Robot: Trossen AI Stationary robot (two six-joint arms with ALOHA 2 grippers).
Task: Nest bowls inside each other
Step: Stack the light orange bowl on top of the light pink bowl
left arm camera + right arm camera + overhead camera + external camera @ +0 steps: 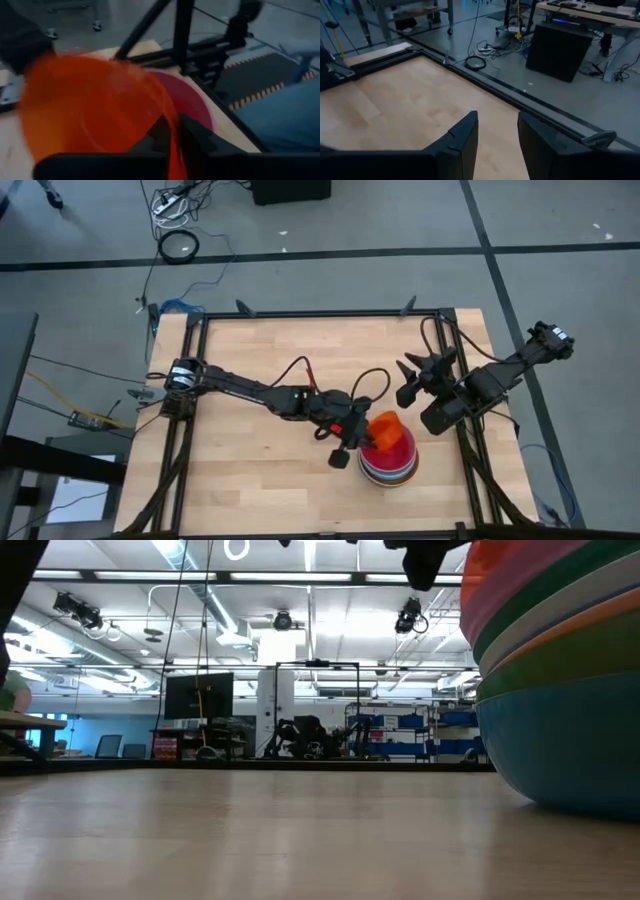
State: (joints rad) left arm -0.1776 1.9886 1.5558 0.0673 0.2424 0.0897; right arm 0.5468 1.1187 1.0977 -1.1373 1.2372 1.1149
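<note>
Left hand (352, 442) pinched narrow at table centre; right hand (412, 380) parted, raised.

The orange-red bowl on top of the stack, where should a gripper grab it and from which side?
By its thin rim, from above on the stack's left. The orange-red bowl sits tilted atop the nested bowl stack, its rim raised and exposed; the left gripper already straddles that wall, one finger on either side.
</note>
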